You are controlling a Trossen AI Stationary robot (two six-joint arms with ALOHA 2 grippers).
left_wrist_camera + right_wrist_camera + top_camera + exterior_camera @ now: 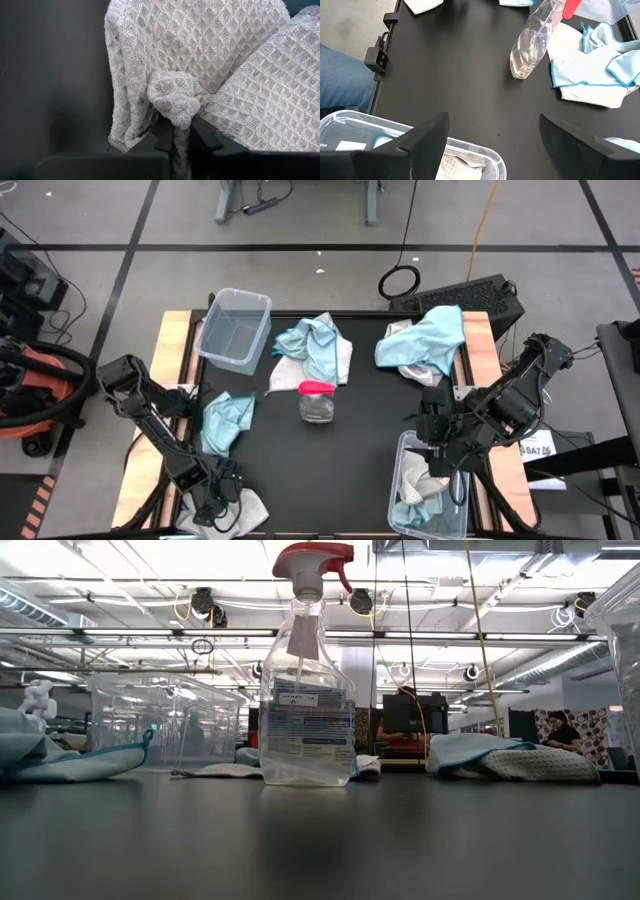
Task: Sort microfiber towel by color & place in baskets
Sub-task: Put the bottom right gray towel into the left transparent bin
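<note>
While the left gripper [222, 502] sits at the table's near left corner, high view shows it down on a grey-white towel [245, 508] lying there. Right gripper [437, 448] hangs over the near-right basket [400, 480], which holds grey-white and blue cloth. Far-left basket [236, 330] has no towel in it that I can see. A blue towel [226, 421] lies by the left arm, a blue/white pile [317, 348] at centre back, another blue/white pile [425, 340] at back right. A spray bottle [317, 401] with a red top stands mid-table.

Low view: bottle [306, 700] upright at centre, far basket [165, 720] behind it to the left, towels flat on the table to either side. No gripper visible.

Left wrist: fingers pressed together on a bunched fold of the grey-white towel [210, 65]; the rest of the cloth drapes on the black table [50, 75].

Right wrist: fingers [427, 137] spread wide, nothing between them. Basket [485, 156] rim just below, grey-white cloth inside. Bottle [532, 47] and the blue/white pile [592, 67] lie beyond.
</note>
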